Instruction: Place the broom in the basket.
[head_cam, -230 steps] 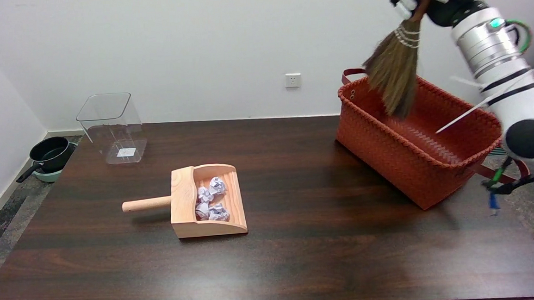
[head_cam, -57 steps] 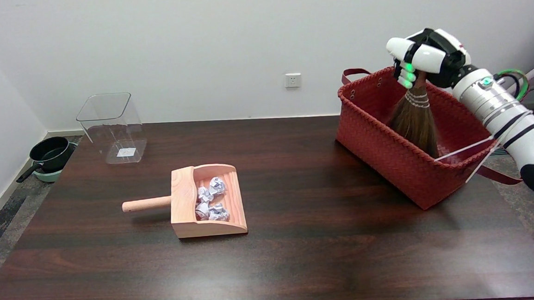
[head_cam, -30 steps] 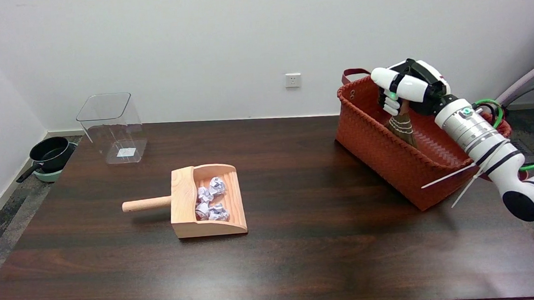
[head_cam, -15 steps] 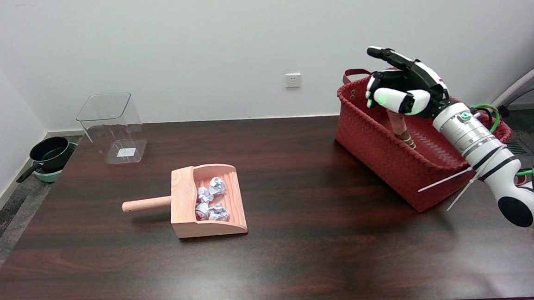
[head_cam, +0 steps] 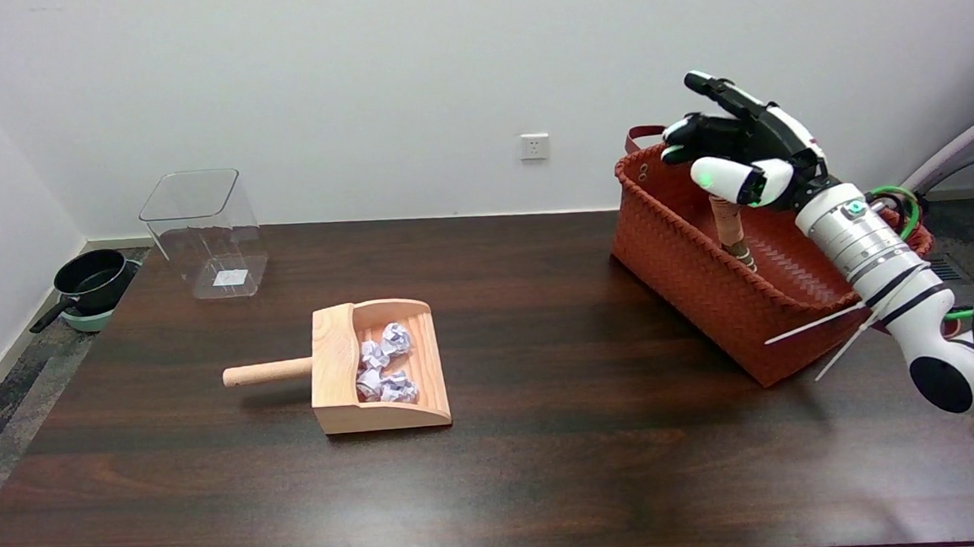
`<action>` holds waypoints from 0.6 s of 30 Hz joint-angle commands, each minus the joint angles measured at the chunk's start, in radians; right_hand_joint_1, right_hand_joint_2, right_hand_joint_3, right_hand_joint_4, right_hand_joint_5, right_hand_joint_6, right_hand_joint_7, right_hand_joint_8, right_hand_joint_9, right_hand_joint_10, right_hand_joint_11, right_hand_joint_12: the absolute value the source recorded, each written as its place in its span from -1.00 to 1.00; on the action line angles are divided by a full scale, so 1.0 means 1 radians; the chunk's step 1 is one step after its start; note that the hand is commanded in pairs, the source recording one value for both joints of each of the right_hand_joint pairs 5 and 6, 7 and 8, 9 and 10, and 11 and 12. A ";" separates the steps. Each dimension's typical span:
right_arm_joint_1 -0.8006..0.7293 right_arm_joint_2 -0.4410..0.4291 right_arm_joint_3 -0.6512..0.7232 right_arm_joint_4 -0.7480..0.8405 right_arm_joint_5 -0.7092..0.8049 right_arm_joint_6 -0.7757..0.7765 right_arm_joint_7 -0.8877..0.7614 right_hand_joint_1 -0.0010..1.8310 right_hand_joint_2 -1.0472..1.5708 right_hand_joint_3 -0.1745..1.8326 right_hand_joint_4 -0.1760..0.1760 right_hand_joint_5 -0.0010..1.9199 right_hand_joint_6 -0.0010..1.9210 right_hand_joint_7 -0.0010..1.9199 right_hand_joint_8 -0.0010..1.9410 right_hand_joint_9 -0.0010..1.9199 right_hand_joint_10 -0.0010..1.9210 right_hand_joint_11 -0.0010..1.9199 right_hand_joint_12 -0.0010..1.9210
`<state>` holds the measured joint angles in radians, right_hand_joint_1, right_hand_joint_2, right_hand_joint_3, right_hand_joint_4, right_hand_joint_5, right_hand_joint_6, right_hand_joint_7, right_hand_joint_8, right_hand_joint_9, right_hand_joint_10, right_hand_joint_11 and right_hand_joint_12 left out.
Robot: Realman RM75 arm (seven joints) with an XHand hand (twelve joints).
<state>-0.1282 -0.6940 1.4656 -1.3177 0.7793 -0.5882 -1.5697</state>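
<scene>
The black-and-white right hand (head_cam: pixel 746 152) hangs with its fingers spread wide, holding nothing. Just under it the straw broom's wooden handle (head_cam: pixel 729 225) pokes up from inside the woven orange basket (head_cam: pixel 690 269), bristles hidden below the rim. To finish well, I'd say the hand should lift straight up and away so no finger clips that handle. Counting outward: one broom, one basket; well off to the hand's left, one wooden dustpan (head_cam: pixel 374 369) with what looks like four crumpled paper balls (head_cam: pixel 384 366); farther, one clear plastic bin (head_cam: pixel 205 233).
</scene>
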 commanded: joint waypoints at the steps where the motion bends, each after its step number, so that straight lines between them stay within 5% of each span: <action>1: -0.007 -0.022 0.151 0.011 0.008 -0.091 0.000 0.29 -0.35 0.51 0.00 -0.63 -0.63 -0.39 -0.40 -0.43 -0.43 -0.24 -0.24; 5: -0.035 -0.035 0.185 0.008 0.065 -0.163 -0.002 0.26 -0.36 0.41 0.00 -0.54 -0.54 -0.41 -0.42 -0.45 -0.45 -0.25 -0.25; 7: -0.063 -0.042 0.200 0.005 0.081 -0.192 -0.002 0.24 -0.32 0.39 0.00 -0.09 -0.09 -0.42 -0.43 -0.45 -0.45 -0.25 -0.25; 9: -0.099 -0.052 0.217 -0.007 0.082 -0.204 -0.002 0.20 -0.23 0.33 0.00 0.10 0.10 -0.43 -0.44 -0.45 -0.45 -0.25 -0.25; 18: -0.305 -0.137 0.374 -0.108 0.077 -0.250 -0.174 0.22 -0.15 0.26 0.00 0.12 0.12 -0.27 -0.28 -0.37 -0.37 -0.20 -0.20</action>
<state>-0.1940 -0.7296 1.6195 -1.3219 0.8240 -0.7205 -1.5773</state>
